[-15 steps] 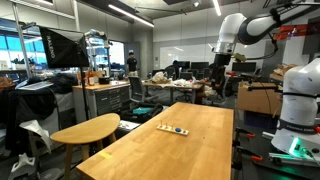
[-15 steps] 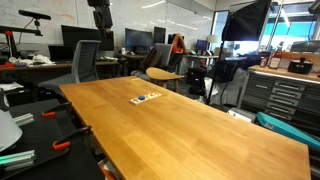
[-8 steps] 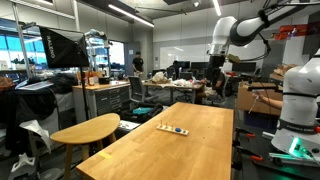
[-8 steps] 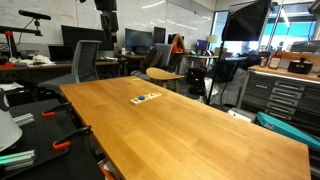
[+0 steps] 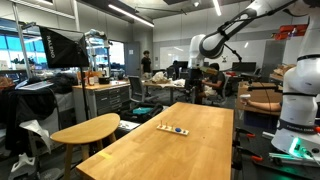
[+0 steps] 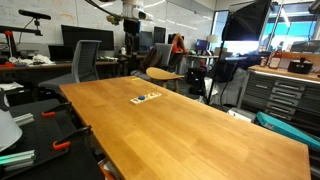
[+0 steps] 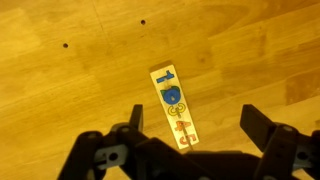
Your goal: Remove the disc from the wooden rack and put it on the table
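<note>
The wooden rack [image 7: 174, 105] lies flat on the table [image 7: 60, 90], a pale oblong strip with coloured shapes along it. The blue disc [image 7: 172, 96] sits in it near the middle. In the wrist view my gripper [image 7: 195, 125] is open and empty, high above the rack, its two dark fingers well apart. In both exterior views the rack [image 5: 172, 129] [image 6: 146, 98] is small, toward the far end of the table [image 5: 190, 150] [image 6: 180, 125]. The disc shows as a blue spot [image 5: 178, 130]. My gripper [image 5: 197, 72] [image 6: 131, 35] hangs in the air over the table.
A smaller rounded-end wooden tabletop [image 5: 85, 130] stands beside the long table. A black softbox light [image 5: 60, 47], desks, chairs [image 6: 85, 60] and a white robot [image 5: 300, 100] surround the table. Red clamps [image 6: 62, 145] sit off the table's edge.
The arm has moved a short way sideways and come lower. The rack and disc have not moved.
</note>
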